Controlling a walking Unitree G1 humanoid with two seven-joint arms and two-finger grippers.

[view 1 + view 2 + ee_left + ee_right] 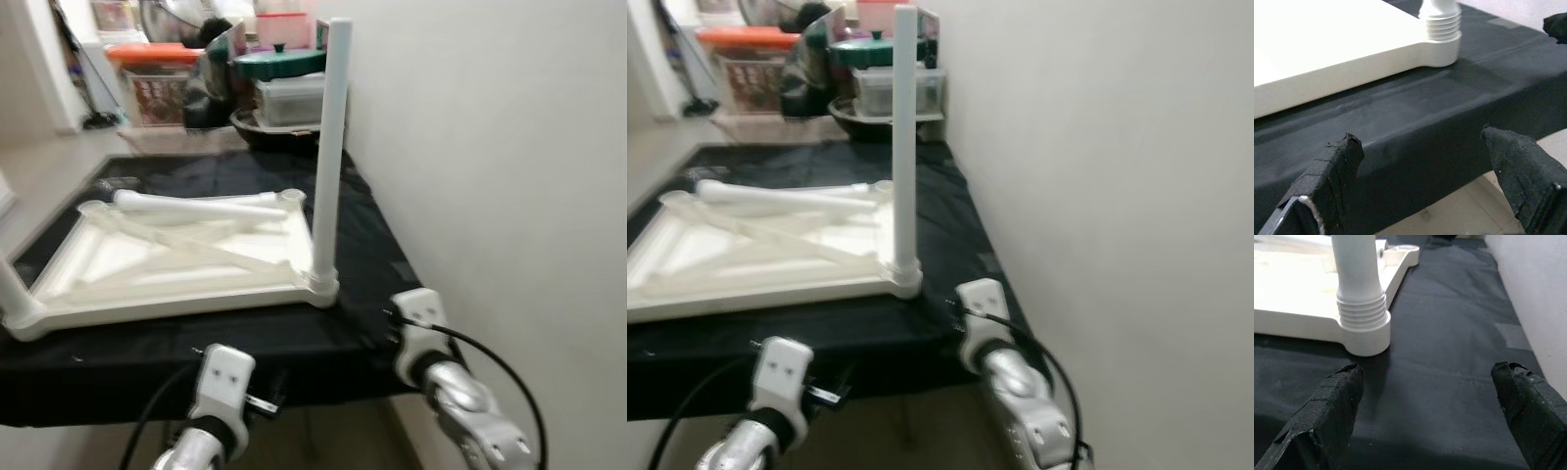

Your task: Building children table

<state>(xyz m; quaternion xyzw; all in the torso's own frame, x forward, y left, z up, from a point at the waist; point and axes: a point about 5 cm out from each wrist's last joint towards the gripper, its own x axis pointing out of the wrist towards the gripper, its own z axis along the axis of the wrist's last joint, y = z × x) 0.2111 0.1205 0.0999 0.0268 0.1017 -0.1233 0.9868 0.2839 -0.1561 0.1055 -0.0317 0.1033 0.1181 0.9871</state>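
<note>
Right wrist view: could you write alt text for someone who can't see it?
A white table leg stands upright, screwed into the corner of an upside-down white tabletop on a black cloth. The open right gripper has its two black fingers in the foreground, near the leg's base. A white wall runs alongside.

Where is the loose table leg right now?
The loose leg lies flat across the far edge of the upturned tabletop, left of the upright leg, in the eye views.

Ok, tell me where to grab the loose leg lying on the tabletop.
Grip the loose leg mid-shaft, coming from above with fingers straddling it. It lies flat across the far edge of the upturned tabletop, so its round shaft is open on top. The upright leg stands at the near right corner, so keep clear of it.
</note>
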